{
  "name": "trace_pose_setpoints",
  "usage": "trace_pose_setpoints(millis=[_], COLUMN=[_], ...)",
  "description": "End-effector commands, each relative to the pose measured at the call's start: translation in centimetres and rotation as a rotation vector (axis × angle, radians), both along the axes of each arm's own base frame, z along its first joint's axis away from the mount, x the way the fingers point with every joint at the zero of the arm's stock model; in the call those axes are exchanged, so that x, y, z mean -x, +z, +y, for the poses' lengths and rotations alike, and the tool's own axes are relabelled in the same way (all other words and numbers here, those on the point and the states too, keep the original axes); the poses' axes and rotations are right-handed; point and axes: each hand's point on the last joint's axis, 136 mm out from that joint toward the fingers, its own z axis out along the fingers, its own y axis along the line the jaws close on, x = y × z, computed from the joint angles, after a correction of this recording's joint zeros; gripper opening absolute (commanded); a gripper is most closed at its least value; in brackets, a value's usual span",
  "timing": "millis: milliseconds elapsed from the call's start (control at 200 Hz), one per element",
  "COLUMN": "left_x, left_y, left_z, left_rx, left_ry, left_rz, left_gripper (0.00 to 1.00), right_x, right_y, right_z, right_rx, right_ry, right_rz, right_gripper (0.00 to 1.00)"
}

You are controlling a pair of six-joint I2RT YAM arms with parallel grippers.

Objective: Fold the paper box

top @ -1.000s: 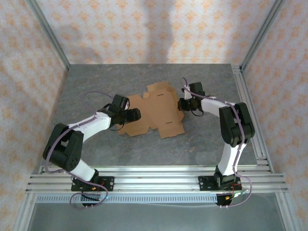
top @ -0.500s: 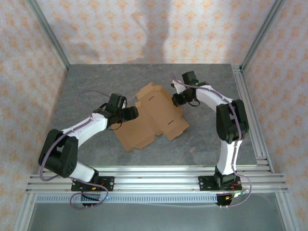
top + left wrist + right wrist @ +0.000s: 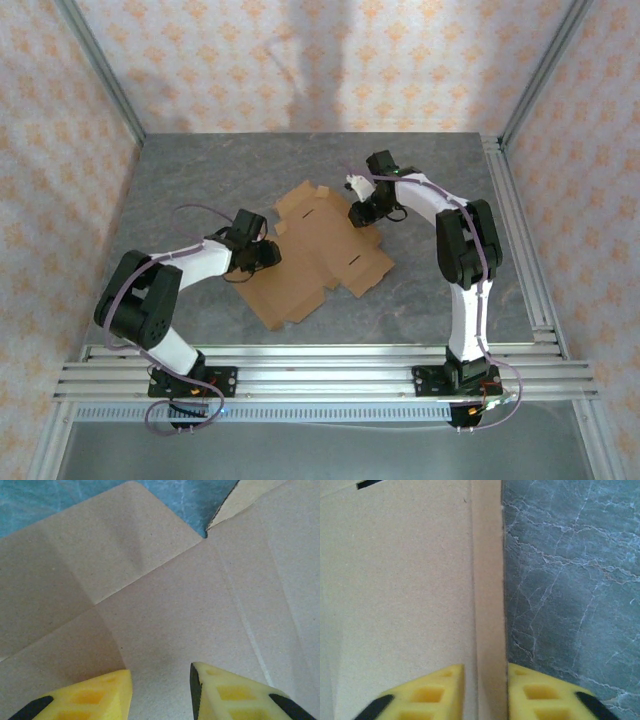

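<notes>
Box (image 3: 320, 255) flat, unfolded, on table (image 3: 200, 180) between both arms | left gripper (image 3: 160, 672) part-spread above a crease, pinching nothing | right gripper (image 3: 485, 667) narrowly parted astride edge strip, grip cannot tell | best: pin middle panel, raise flap along crease, slowly, no sliding

Overhead view: light is falling bright and even from above, nothing blowing out. Broad soft shadows are lying on the far wall (image 3: 310, 60); fainter ones are pooling under both arms on the counter (image 3: 200, 170). Frame posts are leaning outward toward the corners. Wrist views: paper box (image 3: 165, 605) grain is reading sharp, creases shading gently; the counter is turning bluish in the left view. Right pincer (image 3: 484, 669) fingers (image 3: 435, 690) are softening at the frame edge.
</notes>
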Motion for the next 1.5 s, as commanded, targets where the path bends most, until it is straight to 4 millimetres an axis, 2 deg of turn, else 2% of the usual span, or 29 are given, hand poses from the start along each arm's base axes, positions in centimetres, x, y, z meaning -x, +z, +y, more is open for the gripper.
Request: trace_pose_setpoints(millis=[0,265,450,591,726,896,966,1021,1126,1256,1316,1376,1496], left_x=[0.9,1.4,1.5,1.5,1.4,1.1,0.9,0.6,0.0,-0.3,-0.2,-0.4,-2.2], left_y=[-2.1,-3.0,-3.3,-3.4,-3.2,-2.6,-1.7,-0.1,4.3,9.0,10.0,10.7,11.7], left_z=[0.6,0.9,1.0,0.9,0.8,0.7,0.4,0.3,1.0,3.3,4.5,5.4,6.5], left_rx=[-0.024,-0.041,-0.042,-0.041,-0.038,-0.030,-0.013,-0.002,-0.012,-0.048,-0.055,-0.061,-0.026], left_ry=[0.015,0.031,0.034,0.033,0.030,0.027,0.028,0.028,0.053,0.115,0.147,0.171,0.200], left_rz=[0.047,0.084,0.093,0.095,0.090,0.075,0.054,0.023,-0.073,-0.175,-0.188,-0.191,-0.218], left_gripper=[0.38,0.37,0.37,0.37,0.38,0.38,0.42,0.45,0.52,0.64,0.66,0.72,0.78], right_x=[0.8,1.3,1.3,1.3,1.4,1.4,1.2,1.0,0.2,-0.6,-1.0,-1.5,-2.0], right_y=[-0.8,-0.9,-0.6,0.3,0.5,0.5,0.6,0.8,1.4,2.8,4.0,5.0,6.7], right_z=[-1.0,-1.8,-1.9,-1.9,-1.8,-2.2,-2.6,-3.0,-3.8,-4.1,-4.2,-4.3,-4.9], right_rx=[0.015,0.028,0.019,0.000,-0.008,0.034,0.075,0.109,0.177,0.239,0.257,0.294,0.393], right_ry=[0.005,0.032,0.030,0.026,0.028,0.023,0.022,0.022,0.006,0.000,-0.003,-0.012,-0.021], right_rz=[0.033,0.030,0.025,0.000,0.002,-0.014,-0.042,-0.068,-0.145,-0.270,-0.342,-0.423,-0.536], right_gripper=[0.33,0.31,0.18,0.20,0.00,0.00,0.00,0.00,0.00,0.00,0.00,0.00,0.00])
